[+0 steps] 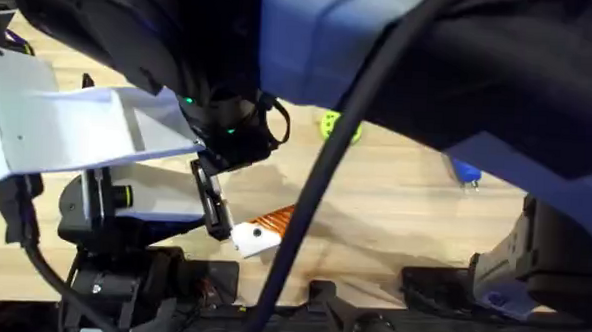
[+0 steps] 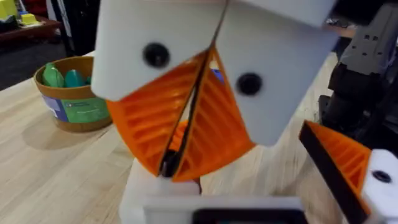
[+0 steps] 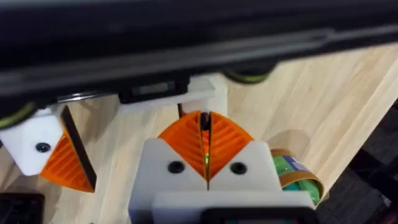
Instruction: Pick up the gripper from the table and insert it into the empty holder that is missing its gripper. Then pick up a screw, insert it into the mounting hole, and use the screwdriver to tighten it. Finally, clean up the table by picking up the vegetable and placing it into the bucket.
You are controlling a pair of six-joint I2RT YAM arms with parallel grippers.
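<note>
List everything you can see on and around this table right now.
bucket: one, gold-brown with a green label band, on the table, green items inside
lime-green disc: one, far side of the table
blue tool: one, right part of the table, too blurred to identify
holder: one, white mount carrying an orange ribbed pad, on a black arm beside the right pincer
table: one, light wood
right pincer: one, white with orange ribbed pads, shut, above the table near the bucket

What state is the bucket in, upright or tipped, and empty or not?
Upright and not empty: the bucket stands on the table with its open rim up, and green and teal items show inside.
</note>
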